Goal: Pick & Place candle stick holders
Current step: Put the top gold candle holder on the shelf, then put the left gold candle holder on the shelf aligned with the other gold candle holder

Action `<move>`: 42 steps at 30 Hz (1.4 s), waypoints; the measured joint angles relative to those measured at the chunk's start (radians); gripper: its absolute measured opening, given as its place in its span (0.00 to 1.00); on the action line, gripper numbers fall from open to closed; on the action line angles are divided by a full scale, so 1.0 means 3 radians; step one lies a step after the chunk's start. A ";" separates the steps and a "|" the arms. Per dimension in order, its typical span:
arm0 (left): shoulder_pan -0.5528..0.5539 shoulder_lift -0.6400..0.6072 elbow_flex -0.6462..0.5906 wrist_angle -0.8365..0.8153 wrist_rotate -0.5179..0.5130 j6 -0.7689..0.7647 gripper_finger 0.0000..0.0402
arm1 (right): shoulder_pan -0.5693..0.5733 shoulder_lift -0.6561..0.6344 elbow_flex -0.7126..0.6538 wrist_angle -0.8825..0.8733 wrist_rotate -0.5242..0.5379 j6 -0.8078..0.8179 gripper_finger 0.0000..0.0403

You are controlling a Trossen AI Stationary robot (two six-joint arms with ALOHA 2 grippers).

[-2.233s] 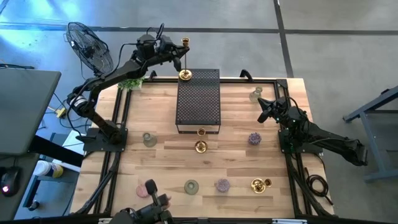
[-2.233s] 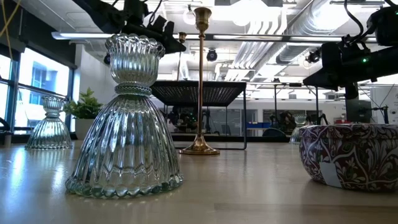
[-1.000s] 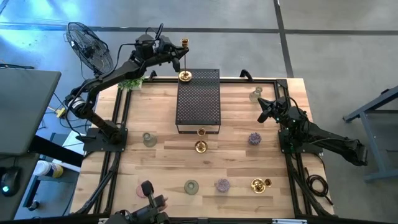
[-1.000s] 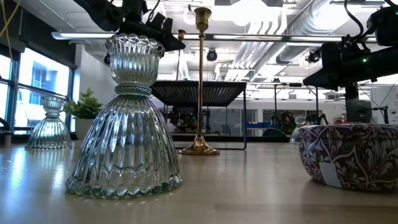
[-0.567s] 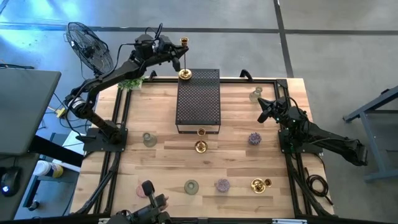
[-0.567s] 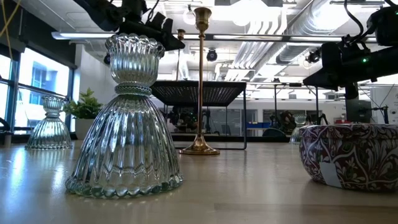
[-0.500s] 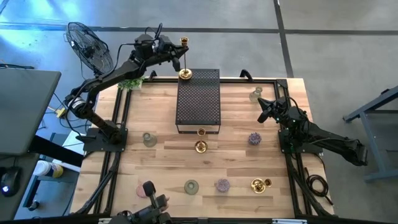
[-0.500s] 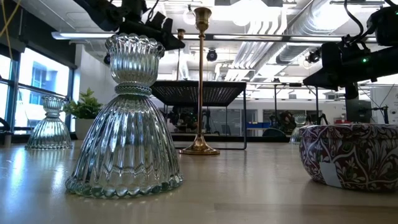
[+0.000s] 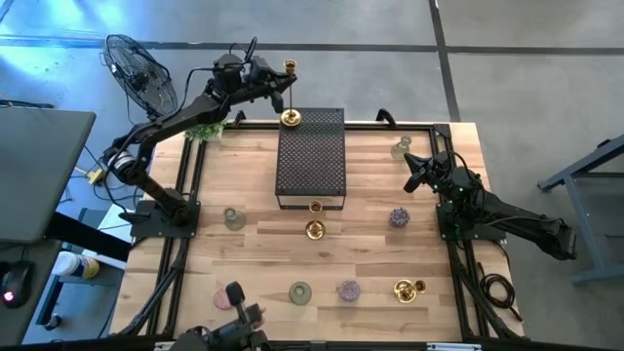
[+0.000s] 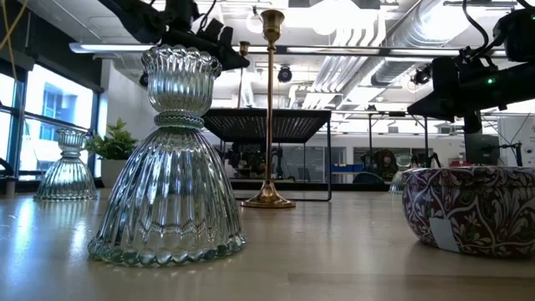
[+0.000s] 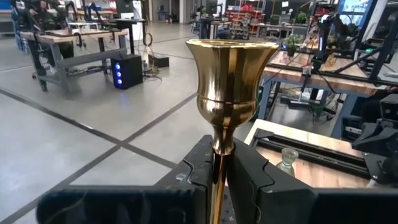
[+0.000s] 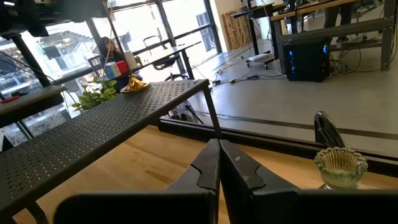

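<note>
Our tall gold candlestick [image 9: 290, 93] stands upright, base on the far edge of the black perforated box [image 9: 312, 156], stem clamped between our left gripper [image 11: 219, 163] fingers; right gripper [image 12: 219, 163], closed and empty, waits well apart

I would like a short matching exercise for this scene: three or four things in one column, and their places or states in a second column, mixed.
Things:
1. left gripper
2. right gripper
3. black perforated box
4. gold candlestick standing upright on the table

Places or states:
A. near the table's front right corner
B. shut, holding nothing
C. clamped on a tall gold candlestick's stem
D. middle of the table's far side

Pairs: 1-C, 2-B, 3-D, 4-A
</note>
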 joint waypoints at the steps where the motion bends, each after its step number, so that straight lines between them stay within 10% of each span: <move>1: 0.0000 0.0001 0.0004 -0.0025 -0.0005 0.0000 0.08 | -0.0001 0.0000 -0.0001 0.0000 0.0000 0.0000 0.00; 17: -0.0001 -0.0061 0.0003 -0.0205 0.0193 0.0059 0.38 | -0.0001 0.0000 -0.0001 0.0000 0.0000 0.0001 0.00; 28: 0.0001 -0.0472 0.0003 -0.1437 0.0046 0.0704 0.41 | -0.0001 0.0000 -0.0001 0.0001 0.0000 0.0000 0.00; 36: -0.0034 -0.0669 -0.0015 -0.2271 0.0118 0.1003 0.28 | -0.0001 0.0000 -0.0001 0.0000 0.0000 0.0000 0.00; 42: -0.0286 -0.0852 -0.0702 -0.1873 0.0157 0.1221 0.04 | -0.0001 0.0000 -0.0001 0.0000 0.0001 0.0000 0.00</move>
